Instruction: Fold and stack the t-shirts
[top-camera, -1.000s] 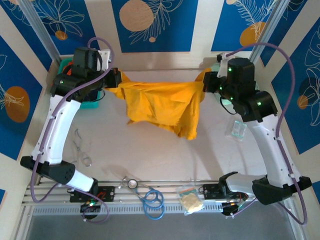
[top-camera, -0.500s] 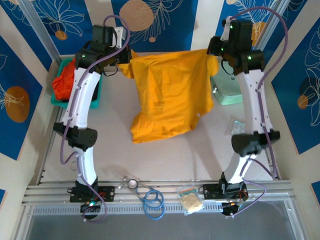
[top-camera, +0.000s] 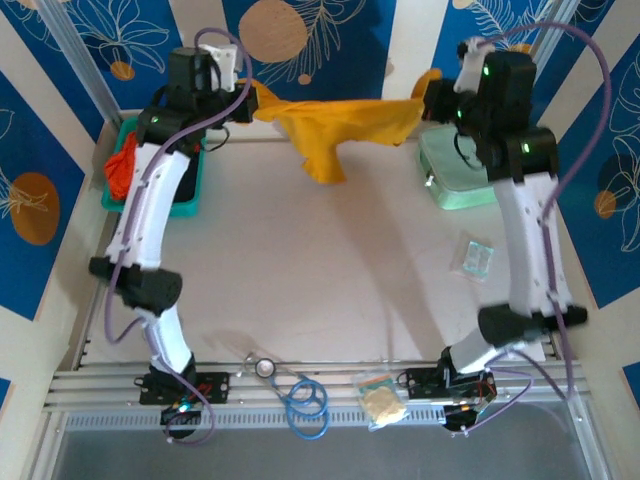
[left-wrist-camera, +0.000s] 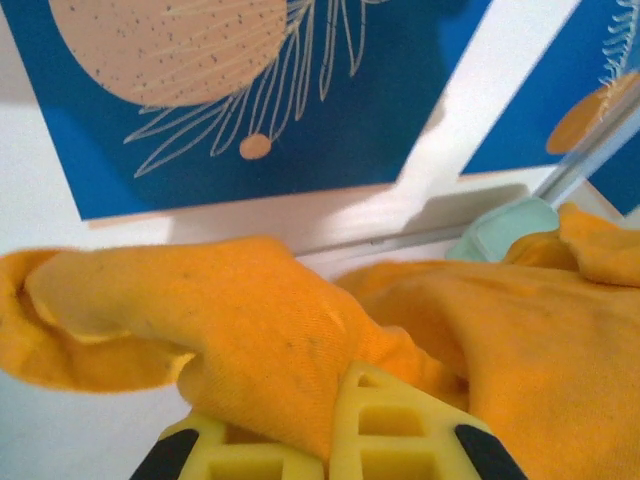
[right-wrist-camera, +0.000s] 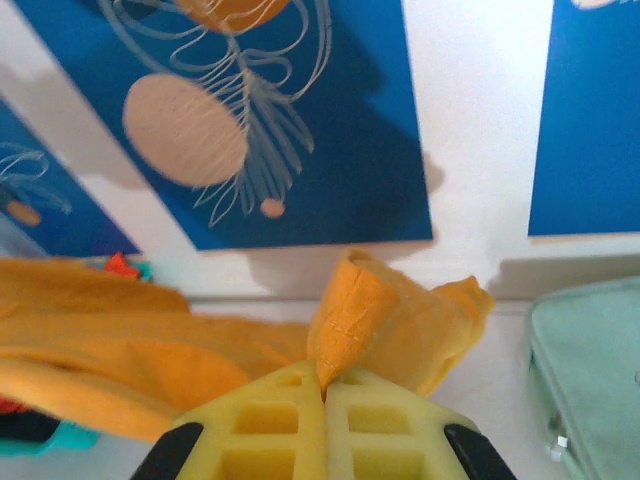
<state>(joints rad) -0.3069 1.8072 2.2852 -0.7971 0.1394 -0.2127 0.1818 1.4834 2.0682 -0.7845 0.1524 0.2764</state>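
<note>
Lifting mustard t-shirt (top-camera: 335, 118) off the tabletop (top-camera: 330, 290), stretched between both arms along top of frame.
Cloth pinched tight in fingers of left gripper (top-camera: 243, 103) at upper left and right gripper (top-camera: 425, 100) at upper right; both wrist views show fabric clamped between the yellow fingers. Half a second ago the shirt hung wide open, draped down to the tabletop; now it's swept up toward the back wall, pulled into a narrow band with one bunch dangling mid-span. Reads as a shake-out before laying flat, so folding not begun. Red-orange tees (top-camera: 120, 168) wait in teal tray (top-camera: 190, 200), left edge.
</note>
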